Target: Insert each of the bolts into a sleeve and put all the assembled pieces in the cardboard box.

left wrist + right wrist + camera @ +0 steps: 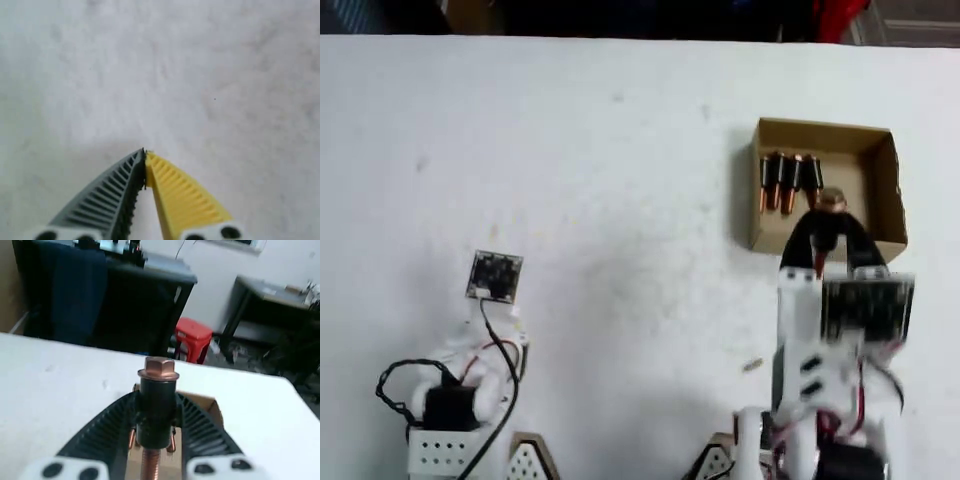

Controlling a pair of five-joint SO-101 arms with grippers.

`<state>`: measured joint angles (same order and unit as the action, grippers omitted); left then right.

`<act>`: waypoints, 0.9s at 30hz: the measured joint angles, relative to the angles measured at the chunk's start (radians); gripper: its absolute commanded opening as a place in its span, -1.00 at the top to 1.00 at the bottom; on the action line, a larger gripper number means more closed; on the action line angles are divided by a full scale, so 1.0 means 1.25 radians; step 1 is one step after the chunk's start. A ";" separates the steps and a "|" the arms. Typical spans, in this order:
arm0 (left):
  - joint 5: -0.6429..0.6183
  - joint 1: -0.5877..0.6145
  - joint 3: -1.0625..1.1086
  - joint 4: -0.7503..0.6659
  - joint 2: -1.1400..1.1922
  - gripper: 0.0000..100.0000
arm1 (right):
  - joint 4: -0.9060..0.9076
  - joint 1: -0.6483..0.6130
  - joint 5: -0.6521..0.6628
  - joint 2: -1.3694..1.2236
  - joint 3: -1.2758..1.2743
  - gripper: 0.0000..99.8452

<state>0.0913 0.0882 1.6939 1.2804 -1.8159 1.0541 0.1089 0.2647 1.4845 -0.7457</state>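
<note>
While the left hand (145,153) hangs closed over the desk (620,150), the right hand (157,407) grips a sleeved bolt (158,390) above the cardboard box (882,185).

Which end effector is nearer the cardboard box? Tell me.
Right. The right end effector sits over the cardboard box at its near edge, gripping a sleeved bolt; the left end effector is far off, over the table.

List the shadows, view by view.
High view: the cardboard box throws a shadow leftward onto the table. Left wrist view: faint shade lies beside the shut left claw. Right wrist view: bright table, dim room behind the right claw and sleeved bolt.
</note>
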 measured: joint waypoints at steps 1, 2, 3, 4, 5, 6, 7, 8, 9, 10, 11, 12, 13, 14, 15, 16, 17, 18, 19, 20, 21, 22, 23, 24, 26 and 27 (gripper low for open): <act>0.000 0.000 0.000 0.000 0.000 0.95 | 0.000 0.002 0.000 -0.048 0.020 0.97; 0.000 0.000 0.000 0.000 0.000 0.95 | -0.002 0.004 0.000 -0.101 0.037 0.97; 0.000 0.000 0.000 0.000 0.000 0.95 | -0.012 0.005 0.000 -0.146 0.053 0.97; 0.000 0.000 0.000 0.000 0.000 0.95 | -0.021 0.005 0.000 -0.191 0.066 0.97; 0.000 0.000 0.000 0.000 0.000 0.95 | -0.029 0.006 0.000 -0.234 0.083 0.97; 0.000 0.000 0.000 0.000 0.000 0.95 | -0.038 0.006 0.000 -0.279 0.103 0.97; 0.000 0.000 0.000 0.000 0.000 0.95 | -0.045 0.007 0.000 -0.318 0.122 0.97; 0.000 0.000 0.000 0.000 0.000 0.95 | -0.053 0.017 0.000 -0.358 0.140 0.97; 0.000 0.000 0.000 0.000 0.000 0.95 | -0.059 0.027 0.000 -0.399 0.160 0.97; 0.000 0.000 0.000 0.000 0.000 0.95 | -0.063 0.041 0.000 -0.438 0.179 0.97; 0.000 0.000 0.000 0.000 0.000 0.95 | -0.065 0.056 0.000 -0.476 0.199 0.97; 0.000 0.000 0.000 0.000 0.000 0.95 | -0.069 0.068 0.000 -0.517 0.217 0.97; 0.000 0.000 0.000 0.000 0.000 0.95 | -0.071 0.081 0.000 -0.556 0.236 0.97; 0.000 0.000 0.000 0.000 0.000 0.95 | -0.074 0.092 0.000 -0.594 0.253 0.97; 0.000 0.000 0.000 0.000 0.000 0.95 | -0.074 0.102 0.000 -0.635 0.270 0.97; 0.000 0.000 0.000 0.000 0.000 0.95 | -0.074 0.109 0.000 -0.674 0.286 0.97; 0.000 0.000 0.000 0.000 0.000 0.95 | -0.074 0.118 0.000 -0.714 0.306 0.97; 0.000 0.000 0.000 0.000 0.000 0.95 | -0.074 0.126 0.000 -0.755 0.327 0.97; 0.000 0.000 0.000 0.000 0.000 0.95 | -0.074 0.134 0.000 -0.794 0.349 0.97; 0.000 0.000 0.000 0.000 0.000 0.95 | -0.074 0.141 0.000 -0.836 0.373 0.97; 0.000 0.000 0.000 0.000 0.000 0.95 | -0.074 0.145 0.000 -0.878 0.399 0.97; 0.000 0.000 0.000 0.000 0.000 0.95 | -0.074 0.149 0.000 -0.921 0.423 0.97; 0.000 0.000 0.000 0.000 0.000 0.95 | -0.074 0.150 0.001 -0.966 0.453 0.97; 0.000 0.000 0.000 0.000 0.000 0.95 | -0.075 0.151 0.009 -1.009 0.481 0.97; 0.000 0.000 0.000 0.000 0.000 0.95 | -0.075 0.156 0.036 -1.094 0.538 0.97; 0.000 0.000 0.000 0.000 0.000 0.95 | -0.075 0.157 0.049 -1.137 0.570 0.97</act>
<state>0.0913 0.0882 1.6939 1.2804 -1.8159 0.9605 0.3053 0.3261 0.0637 -0.0338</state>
